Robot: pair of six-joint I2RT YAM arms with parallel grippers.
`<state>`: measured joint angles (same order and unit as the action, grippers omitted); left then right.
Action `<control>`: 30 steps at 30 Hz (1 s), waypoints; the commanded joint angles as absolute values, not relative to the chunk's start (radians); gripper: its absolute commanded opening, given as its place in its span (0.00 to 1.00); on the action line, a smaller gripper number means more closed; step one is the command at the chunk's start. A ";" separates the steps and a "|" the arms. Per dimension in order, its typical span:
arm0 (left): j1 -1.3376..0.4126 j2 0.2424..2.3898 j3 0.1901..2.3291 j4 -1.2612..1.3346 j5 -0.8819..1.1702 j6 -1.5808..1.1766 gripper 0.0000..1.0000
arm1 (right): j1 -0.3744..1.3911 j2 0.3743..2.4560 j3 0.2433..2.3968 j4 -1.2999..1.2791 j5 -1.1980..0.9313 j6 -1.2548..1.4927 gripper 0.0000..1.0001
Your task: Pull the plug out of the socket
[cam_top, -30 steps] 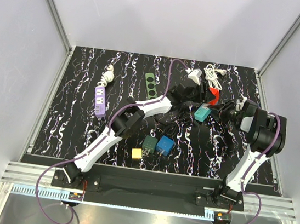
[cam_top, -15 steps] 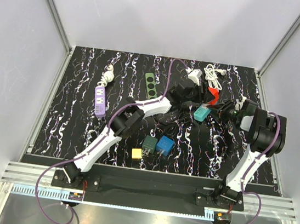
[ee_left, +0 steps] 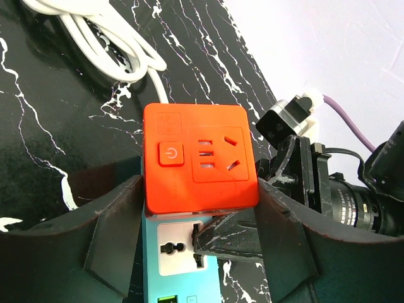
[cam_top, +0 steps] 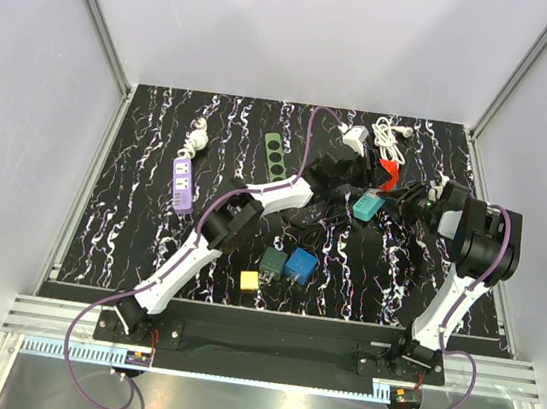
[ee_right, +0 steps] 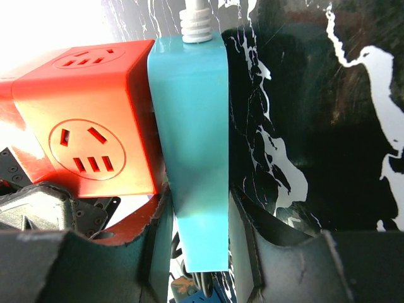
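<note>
The plug is an orange cube adapter (ee_left: 199, 158) seated in the end of a teal socket strip (ee_left: 180, 265). In the top view both lie at the back right of the mat, orange plug (cam_top: 389, 175) above teal socket (cam_top: 369, 207). My left gripper (ee_left: 201, 189) has a finger against each side of the orange plug. My right gripper (ee_right: 199, 199) is shut on the teal socket (ee_right: 192, 126), with the orange plug (ee_right: 88, 113) just left of it. A free outlet on the strip shows below the plug in the left wrist view.
A coiled white cable (cam_top: 389, 132) and a white adapter (cam_top: 353, 136) lie behind the plug. Left of the arms are a purple strip (cam_top: 183, 185) and a green strip (cam_top: 276, 154). Blue (cam_top: 300, 266), dark green (cam_top: 273, 261) and yellow (cam_top: 248, 280) cubes sit nearer.
The left jaws have narrowed a little onto the orange plug. The left gripper has shifted slightly; otherwise both arms hold their places.
</note>
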<state>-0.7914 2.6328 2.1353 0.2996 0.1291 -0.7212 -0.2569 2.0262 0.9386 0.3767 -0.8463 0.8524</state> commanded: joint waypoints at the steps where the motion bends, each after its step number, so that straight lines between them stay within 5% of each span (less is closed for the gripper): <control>1: -0.785 2.519 2.209 0.393 0.169 -0.648 0.00 | -0.259 2.003 0.954 0.313 -0.767 0.884 0.00; 12: -0.795 2.444 2.140 0.377 0.071 -0.626 0.00 | -0.259 2.002 0.950 0.318 -0.762 0.887 0.00; 30: -0.759 2.588 2.390 0.293 0.012 -0.706 0.00 | -0.239 1.979 0.976 0.227 -0.723 0.813 0.00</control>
<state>-0.7918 2.6389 2.2730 0.0978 0.0700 -0.6712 -0.2420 2.0056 0.9600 0.3367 -0.8249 0.8551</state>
